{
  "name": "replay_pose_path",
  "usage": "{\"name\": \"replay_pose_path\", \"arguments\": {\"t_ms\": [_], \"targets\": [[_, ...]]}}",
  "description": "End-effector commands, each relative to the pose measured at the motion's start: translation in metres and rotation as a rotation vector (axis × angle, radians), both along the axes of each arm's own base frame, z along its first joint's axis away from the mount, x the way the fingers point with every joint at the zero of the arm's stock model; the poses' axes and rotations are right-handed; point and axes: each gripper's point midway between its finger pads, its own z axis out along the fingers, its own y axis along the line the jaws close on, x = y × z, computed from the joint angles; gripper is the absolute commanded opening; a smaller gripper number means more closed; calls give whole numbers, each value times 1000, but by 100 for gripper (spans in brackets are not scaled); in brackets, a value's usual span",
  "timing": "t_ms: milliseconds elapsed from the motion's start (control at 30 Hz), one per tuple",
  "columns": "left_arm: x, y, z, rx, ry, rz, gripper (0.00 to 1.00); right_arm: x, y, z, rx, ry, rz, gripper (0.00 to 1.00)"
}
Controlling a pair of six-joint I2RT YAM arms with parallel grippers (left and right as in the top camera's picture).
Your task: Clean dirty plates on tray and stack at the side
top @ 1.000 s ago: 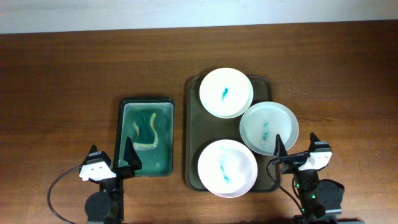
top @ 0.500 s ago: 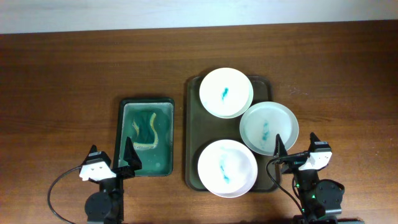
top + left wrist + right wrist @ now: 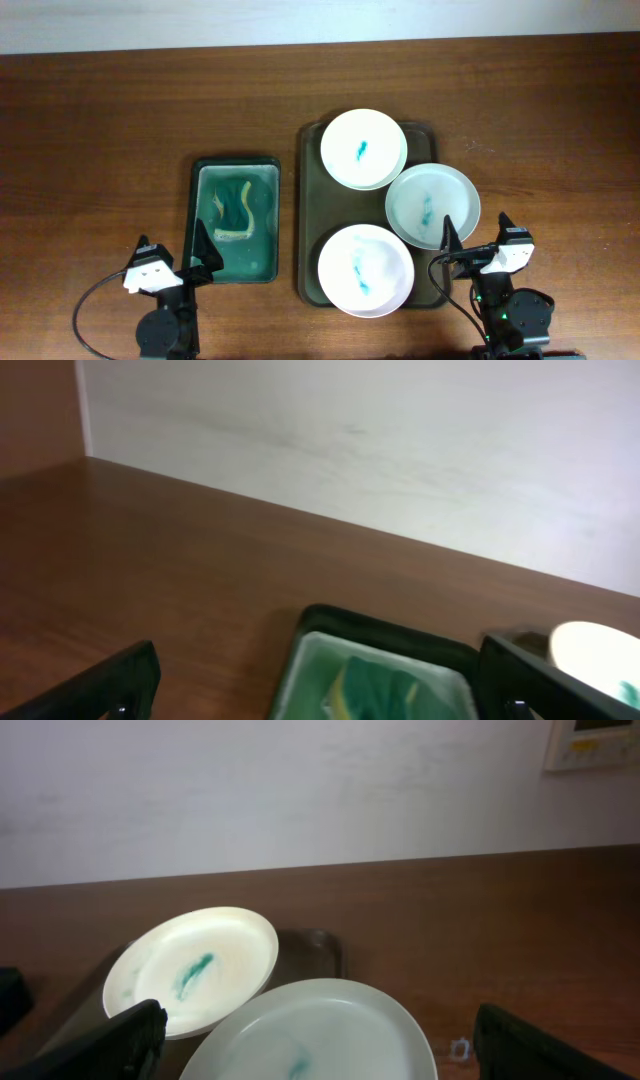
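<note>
Three smeared plates lie unwiped on the tray. Left of it, the left gripper gapes empty near the cloth, presumably to fetch it. The right gripper waits open and empty at its front-right corner.

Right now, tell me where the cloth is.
In the overhead view the cloth lies in the small green tray, left of the big tray and just ahead of the left hand.
</note>
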Motion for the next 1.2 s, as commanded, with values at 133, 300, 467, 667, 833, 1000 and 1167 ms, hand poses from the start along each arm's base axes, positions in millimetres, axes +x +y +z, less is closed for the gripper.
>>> {"name": "replay_pose_path", "arguments": {"t_ms": [133,300,467,667,833,1000,1167], "targets": [[-2,9,7,11,-33,56,99,-1,9,-3,11,9,55,98],[1,-16,39,2,-166,-92,99,-6,35,7,20,-22,210,98],[-1,-25,64,8,-173,-146,99,-20,50,49,19,-58,300,98],[11,-37,99,9,115,-208,99,-22,50,102,33,50,299,98],[34,-48,121,-9,410,-258,99,5,50,109,68,317,293,98],[63,-50,120,-18,632,-253,99,31,51,96,106,617,281,98],[84,-65,81,-66,780,-319,99,43,59,54,163,864,314,98]]}}
